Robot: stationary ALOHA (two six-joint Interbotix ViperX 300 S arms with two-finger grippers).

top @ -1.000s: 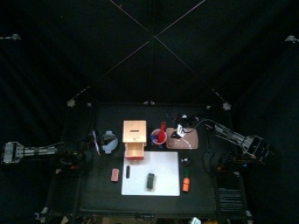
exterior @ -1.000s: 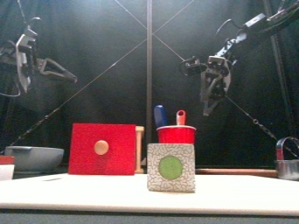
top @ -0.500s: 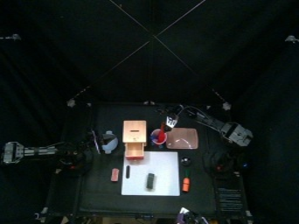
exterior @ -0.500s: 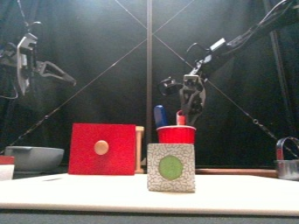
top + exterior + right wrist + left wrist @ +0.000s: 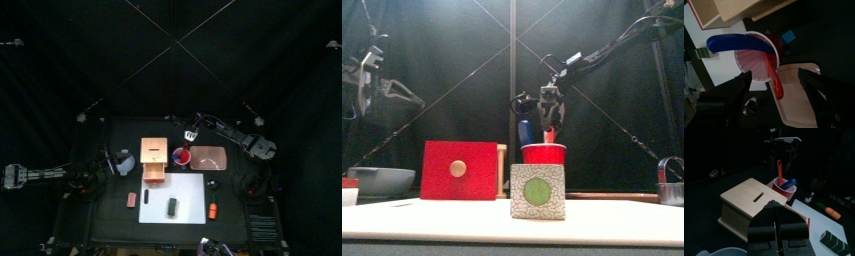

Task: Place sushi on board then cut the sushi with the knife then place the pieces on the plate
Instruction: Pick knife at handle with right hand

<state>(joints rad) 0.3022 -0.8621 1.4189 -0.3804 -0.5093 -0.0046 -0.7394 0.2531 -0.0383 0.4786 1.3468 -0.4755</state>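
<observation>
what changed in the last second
The right claw swung in from the table's right side to just above the red cup, jaws open around the red knife. Nothing taken hold of yet. The left claw stays raised at the left; sushi roll and wooden box unmoved.

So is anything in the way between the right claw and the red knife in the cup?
Nothing visible is. The right gripper hangs open just above the red cup, and the red knife sticks up right under it. The blue knife stands close beside it in the same cup.
</observation>
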